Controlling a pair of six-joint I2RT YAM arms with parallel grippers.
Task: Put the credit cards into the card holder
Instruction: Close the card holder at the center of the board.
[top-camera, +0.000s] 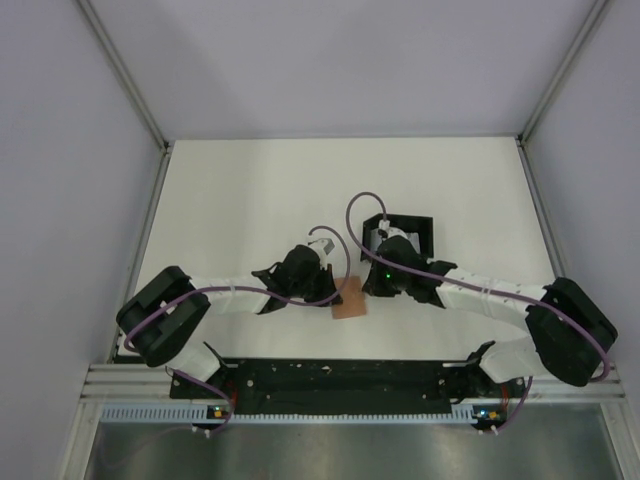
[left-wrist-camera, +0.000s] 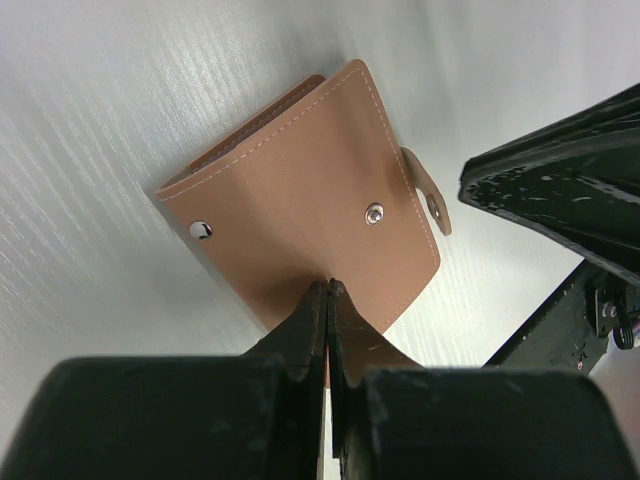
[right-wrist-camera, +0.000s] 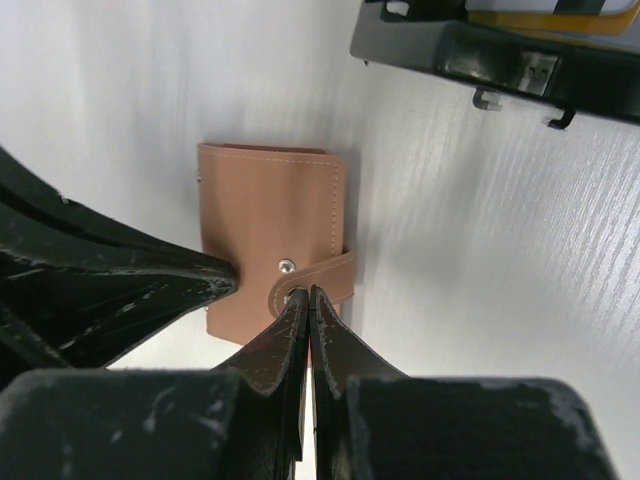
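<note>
Task barely begun: holder (left-wrist-camera: 310, 200) closed, cards (right-wrist-camera: 535, 14) apparently in the tray (right-wrist-camera: 430, 45), left end effector (left-wrist-camera: 327, 292) and right end effector (right-wrist-camera: 305, 297) closed, empty.

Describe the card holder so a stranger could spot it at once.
On the white table, look between the tips of the two arms. The card holder is there: flat tan leather with snap studs, unlike the black tray beyond it.

A: Where is the top camera?
B: High above and behind the arms (top-camera: 232, 297), looking down on the whole table (top-camera: 250, 190).
A: And the wrist cameras?
B: One peers past the left gripper (left-wrist-camera: 327, 290), one past the right gripper (right-wrist-camera: 307, 295), both very near, from opposite sides. All three views share the card holder (top-camera: 349, 299).
</note>
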